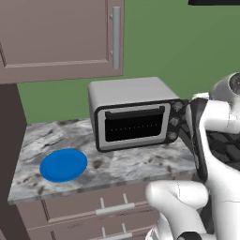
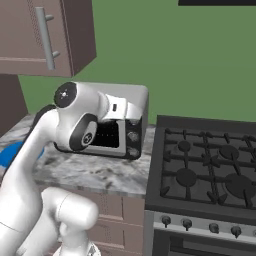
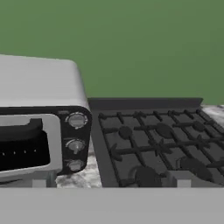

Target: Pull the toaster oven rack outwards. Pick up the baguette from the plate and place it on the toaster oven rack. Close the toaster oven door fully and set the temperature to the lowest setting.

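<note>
Small pale grey fingertips of my pincer stand wide apart before the boxy silver-grey toaster oven, door shut. I judge my approach could hit the wrong dark knob, mis-setting temperature.

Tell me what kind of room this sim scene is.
A home-style kitchen, rendered. A silver toaster oven sits on a marble-look counter with drawers below and a wall cabinet above, and a black gas stove with burner grates stands right beside it.
</note>
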